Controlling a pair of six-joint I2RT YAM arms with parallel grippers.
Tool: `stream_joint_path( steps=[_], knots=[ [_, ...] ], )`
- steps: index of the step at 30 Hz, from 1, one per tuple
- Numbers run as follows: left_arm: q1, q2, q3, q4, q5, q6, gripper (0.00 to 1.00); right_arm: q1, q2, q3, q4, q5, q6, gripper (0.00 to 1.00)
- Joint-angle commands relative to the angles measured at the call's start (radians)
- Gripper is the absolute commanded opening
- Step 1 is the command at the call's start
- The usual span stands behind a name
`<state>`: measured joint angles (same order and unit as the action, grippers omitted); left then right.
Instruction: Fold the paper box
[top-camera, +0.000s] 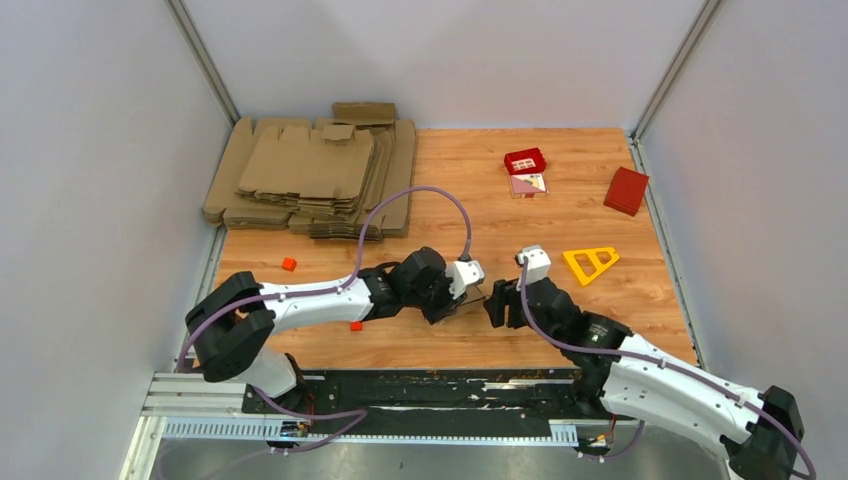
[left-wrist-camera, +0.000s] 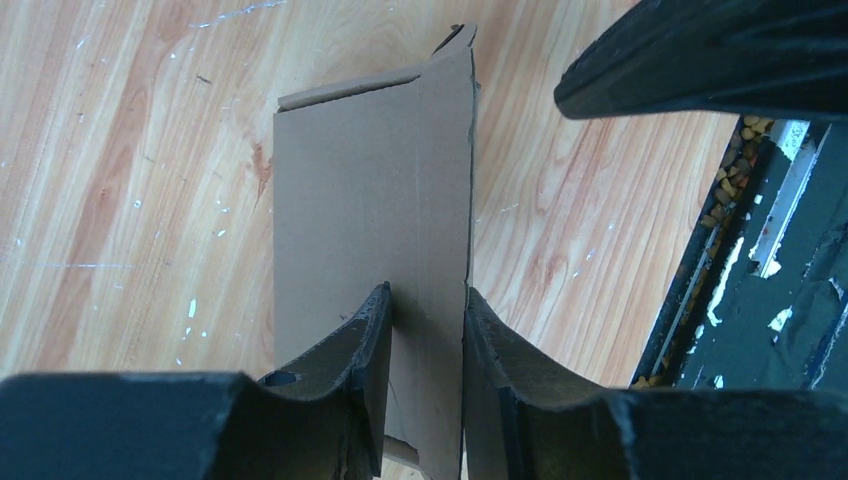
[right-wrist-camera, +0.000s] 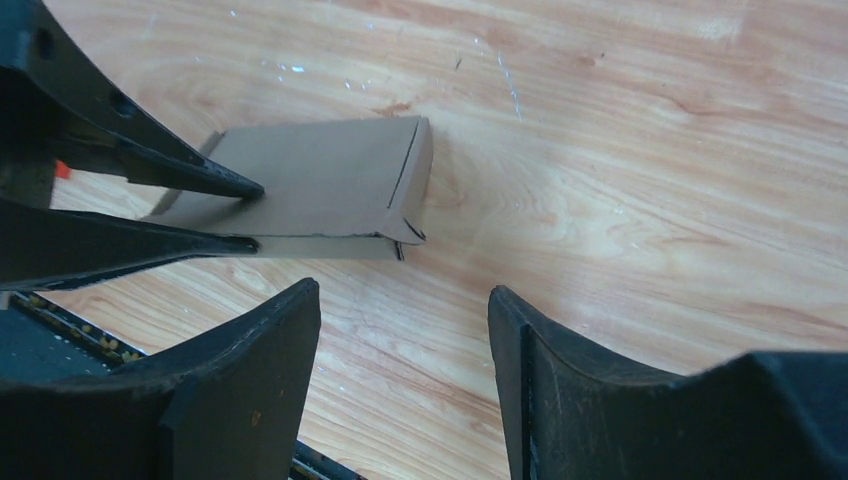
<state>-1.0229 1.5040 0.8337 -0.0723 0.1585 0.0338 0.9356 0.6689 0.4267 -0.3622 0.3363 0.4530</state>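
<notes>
- Pinching the box (left-wrist-camera: 375, 200) was my left gripper (left-wrist-camera: 427, 300), jaws tight on one panel.
- It sat low at the table (right-wrist-camera: 650, 150) front, between both grippers.
- My right gripper (right-wrist-camera: 402, 295) hung open and empty, just beside it.

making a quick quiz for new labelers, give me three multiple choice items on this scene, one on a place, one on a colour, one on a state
1. Where on the table does the pile of flat cardboard blanks lie?
A near right corner
B far left corner
C between the arms

2. What colour is the triangle?
A yellow
B blue
C green

3. The left gripper is:
A open over the pile
B out of every view
C shut on the paper box

Answers:
1 B, the top view shows the pile against the back left walls.
2 A, it is plainly yellow against the wood.
3 C, its wrist view shows it clamped on the cardboard panel.
</notes>
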Motion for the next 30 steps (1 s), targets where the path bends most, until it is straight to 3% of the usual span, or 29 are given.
stream_joint_path(
  steps=[1,8,13,14,18,21,23,26,30],
  knots=[
    [-0.005,0.035,0.015,-0.024,-0.02,0.013,0.31,-0.001,0.044,0.049,-0.004,-0.026,0.024,0.62],
    [-0.018,0.058,0.025,-0.053,-0.009,0.035,0.29,-0.112,0.068,0.076,-0.007,-0.152,0.017,0.63],
    [-0.025,0.041,0.014,-0.052,0.04,0.067,0.3,-0.283,0.105,0.12,0.002,-0.368,-0.005,0.61],
    [-0.03,0.037,0.01,-0.048,0.042,0.072,0.35,-0.325,0.13,0.13,0.009,-0.437,-0.007,0.58],
    [-0.052,0.019,0.007,-0.05,0.011,0.056,0.84,-0.415,0.216,0.168,0.047,-0.54,-0.022,0.53],
    [-0.053,-0.046,-0.002,-0.034,0.037,0.012,0.96,-0.417,0.293,0.194,0.058,-0.561,-0.033,0.51],
    [-0.053,-0.105,-0.015,-0.028,0.043,-0.024,0.97,-0.416,0.334,0.21,0.066,-0.586,-0.047,0.47],
    [-0.053,-0.19,-0.034,-0.035,0.032,-0.1,0.9,-0.416,0.394,0.232,0.067,-0.625,-0.072,0.4],
    [-0.04,-0.243,-0.068,-0.031,0.0,-0.207,0.68,-0.41,0.465,0.249,0.057,-0.687,-0.094,0.29]
  ],
)
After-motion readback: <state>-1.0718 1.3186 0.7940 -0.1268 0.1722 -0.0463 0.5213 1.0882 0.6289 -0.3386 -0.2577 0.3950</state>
